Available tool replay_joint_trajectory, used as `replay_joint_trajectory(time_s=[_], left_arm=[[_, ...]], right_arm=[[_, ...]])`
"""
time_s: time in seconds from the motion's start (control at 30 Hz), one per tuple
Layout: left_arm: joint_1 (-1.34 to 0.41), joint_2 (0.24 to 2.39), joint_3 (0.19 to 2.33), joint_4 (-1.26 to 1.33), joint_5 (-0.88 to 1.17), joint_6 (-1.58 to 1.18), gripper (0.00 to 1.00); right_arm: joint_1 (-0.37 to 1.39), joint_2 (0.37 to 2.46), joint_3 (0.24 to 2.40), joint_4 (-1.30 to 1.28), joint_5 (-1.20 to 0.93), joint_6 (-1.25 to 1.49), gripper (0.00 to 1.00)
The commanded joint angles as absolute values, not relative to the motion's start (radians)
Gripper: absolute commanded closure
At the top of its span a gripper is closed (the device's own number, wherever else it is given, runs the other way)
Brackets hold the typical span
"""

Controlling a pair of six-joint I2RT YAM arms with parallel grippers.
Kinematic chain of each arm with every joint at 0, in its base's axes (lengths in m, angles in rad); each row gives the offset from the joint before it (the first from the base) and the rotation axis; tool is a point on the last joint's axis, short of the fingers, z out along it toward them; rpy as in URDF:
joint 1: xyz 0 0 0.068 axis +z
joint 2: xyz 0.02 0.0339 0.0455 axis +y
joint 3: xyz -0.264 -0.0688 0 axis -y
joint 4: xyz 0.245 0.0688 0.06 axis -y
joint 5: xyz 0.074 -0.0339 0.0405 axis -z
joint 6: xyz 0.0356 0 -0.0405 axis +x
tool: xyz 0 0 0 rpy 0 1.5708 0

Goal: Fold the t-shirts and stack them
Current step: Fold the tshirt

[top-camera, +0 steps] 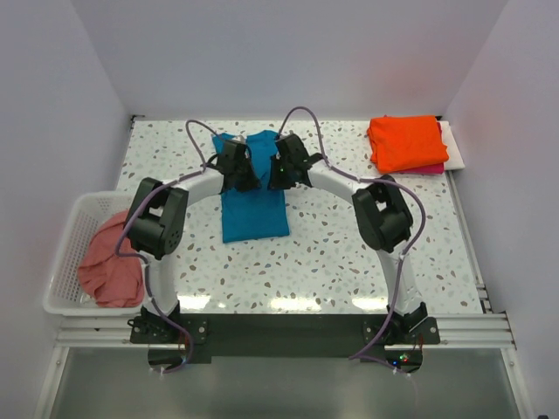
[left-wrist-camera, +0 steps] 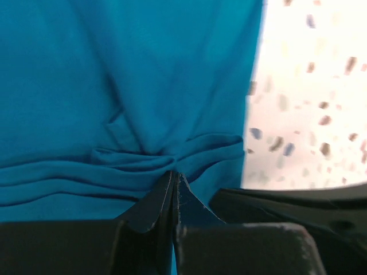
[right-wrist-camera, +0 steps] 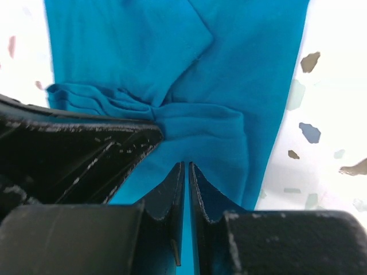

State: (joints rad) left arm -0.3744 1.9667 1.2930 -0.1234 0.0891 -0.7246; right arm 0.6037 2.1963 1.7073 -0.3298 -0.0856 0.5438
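A teal-blue t-shirt [top-camera: 253,214] [left-wrist-camera: 143,86] [right-wrist-camera: 229,86] lies in a narrow lengthwise fold at the table's middle. Both grippers are down on its far part, side by side. My left gripper [top-camera: 242,178] [left-wrist-camera: 174,173] is shut, and wrinkles of the teal cloth run together at its tips. My right gripper [top-camera: 281,175] [right-wrist-camera: 187,164] has its jaws almost together with a thin slit between them, above smooth teal cloth. I cannot tell whether it pinches cloth. A folded orange t-shirt [top-camera: 406,141] rests on a magenta one [top-camera: 434,168] at the far right.
A white lattice basket [top-camera: 61,262] stands at the left edge, with a crumpled salmon-pink t-shirt [top-camera: 109,262] in it. A white board [top-camera: 454,144] lies under the orange and magenta stack. Speckled tabletop [top-camera: 349,253] shows around the teal shirt.
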Motion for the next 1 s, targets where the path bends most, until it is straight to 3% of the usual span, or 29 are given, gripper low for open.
replay_joint_trajectory(time_s=[0.0, 0.47, 0.8, 0.97], left_arm=[[-0.367, 2.012, 1.302, -0.158, 0.002, -0.801, 0.98], [-0.478, 1.970, 1.095, -0.129, -0.081, -0.903, 0.98], [-0.632, 1.818, 0.851, -0.031, -0.052, -0.988, 0.97], [-0.627, 1.740, 0.836, -0.055, -0.072, -0.962, 0.91]], right_arm=[[0.601, 2.238, 1.692, -0.292, -0.109, 0.575, 0.89], [0.589, 2.048, 1.270, -0.163, -0.071, 0.623, 0.89], [0.588, 1.703, 0.895, -0.118, -0.035, 0.623, 0.87], [0.588, 1.602, 0.780, -0.104, -0.072, 0.649, 0.86]])
